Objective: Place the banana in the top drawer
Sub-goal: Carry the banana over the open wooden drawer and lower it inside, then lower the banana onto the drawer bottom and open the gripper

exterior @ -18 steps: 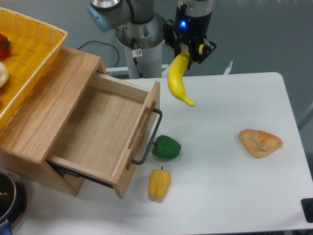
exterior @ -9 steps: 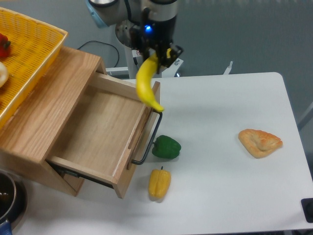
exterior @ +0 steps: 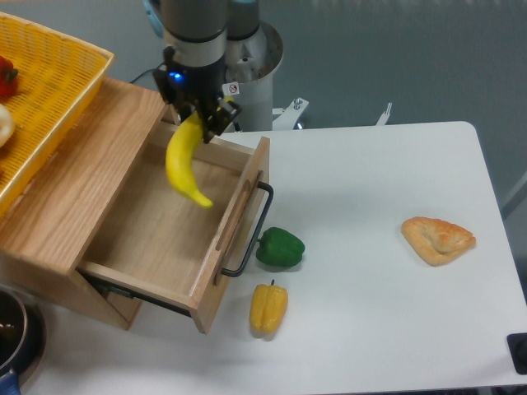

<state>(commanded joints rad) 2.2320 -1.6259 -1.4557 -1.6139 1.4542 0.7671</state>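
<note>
White desk (exterior: 387, 271) fills your view, with the open top drawer (exterior: 165, 222) as the landmark. Nearest you, off the drawer's front right corner, lies a yellow pepper (exterior: 268, 307), with a green pepper (exterior: 280, 248) just beside the black handle (exterior: 251, 230). Farther back, the banana (exterior: 185, 162) now hangs over the drawer's inside, having crossed from above the desk a second ago. Your hand (exterior: 200, 109) is clamped on its top end, so lowering and release look next.

Top drawer (exterior: 156, 239) open – inside bare.
</note>
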